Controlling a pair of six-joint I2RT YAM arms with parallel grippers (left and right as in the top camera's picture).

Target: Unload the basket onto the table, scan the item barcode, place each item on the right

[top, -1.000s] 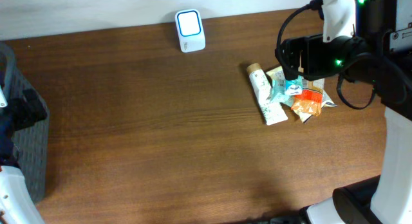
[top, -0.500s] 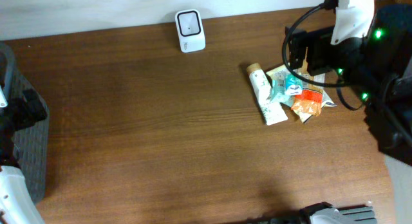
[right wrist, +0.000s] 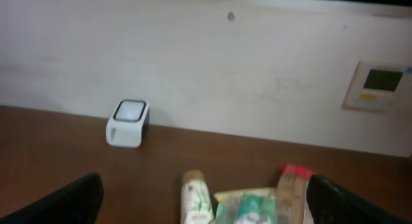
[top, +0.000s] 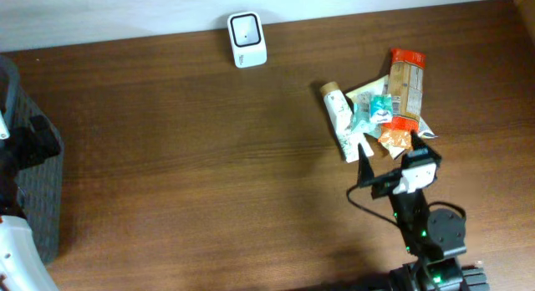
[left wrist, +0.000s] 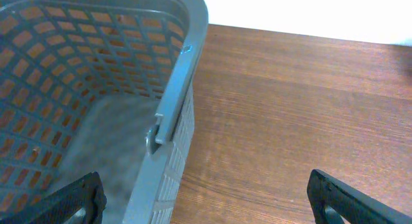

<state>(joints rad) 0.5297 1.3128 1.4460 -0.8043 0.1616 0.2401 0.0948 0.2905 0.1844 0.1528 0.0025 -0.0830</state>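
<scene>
Right pincer wide apart, holds nothing, sits low just in front of pile of packets, well apart from scanner. Pile of packets lies flat, right of scanner in overhead view, just beside that pincer: white tube, teal packet, orange packet, brown bar. Left pincer wide apart, empty, over rim of grey basket, far left of scanner. Scanner stands by white wall.

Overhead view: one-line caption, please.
Open right gripper poised by the pile of packets, white scanner standing at the table's far edge.
</scene>
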